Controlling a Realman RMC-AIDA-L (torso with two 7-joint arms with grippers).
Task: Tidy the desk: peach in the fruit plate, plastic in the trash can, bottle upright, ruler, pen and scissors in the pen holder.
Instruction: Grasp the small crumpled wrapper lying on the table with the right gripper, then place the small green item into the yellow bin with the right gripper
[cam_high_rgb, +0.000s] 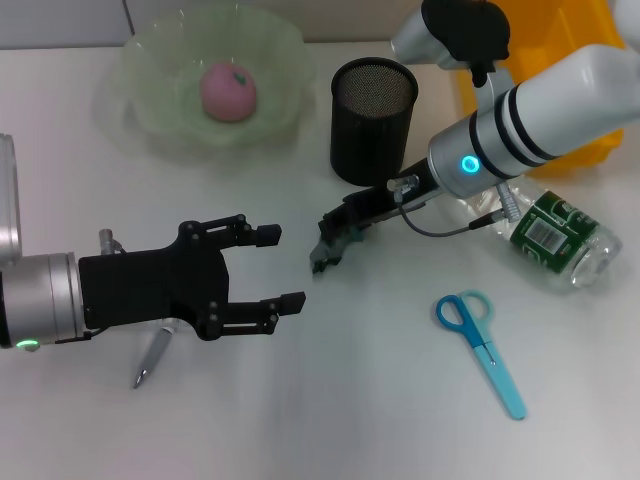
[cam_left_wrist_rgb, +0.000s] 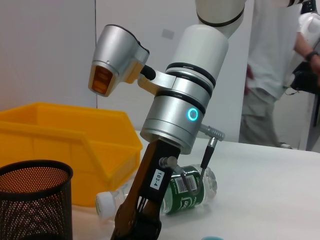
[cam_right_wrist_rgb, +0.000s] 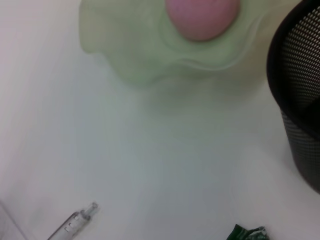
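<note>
A pink peach (cam_high_rgb: 229, 90) lies in the green fruit plate (cam_high_rgb: 150, 60). The black mesh pen holder (cam_high_rgb: 372, 120) stands to its right. My right gripper (cam_high_rgb: 325, 255) hangs low in front of the holder, closing on a small green scrap of plastic (cam_right_wrist_rgb: 245, 233). At the right, the bottle (cam_high_rgb: 555, 235) lies on its side, with blue scissors (cam_high_rgb: 480, 340) in front of it. My left gripper (cam_high_rgb: 283, 268) is open at the left, just past the clear pen (cam_high_rgb: 153, 355) under its wrist. I cannot make out the ruler.
The yellow trash can (cam_high_rgb: 575, 25) stands at the back right behind my right arm, and also shows in the left wrist view (cam_left_wrist_rgb: 60, 135) behind the pen holder (cam_left_wrist_rgb: 32, 200) and bottle (cam_left_wrist_rgb: 185, 190). A person stands beyond the table (cam_left_wrist_rgb: 270, 80).
</note>
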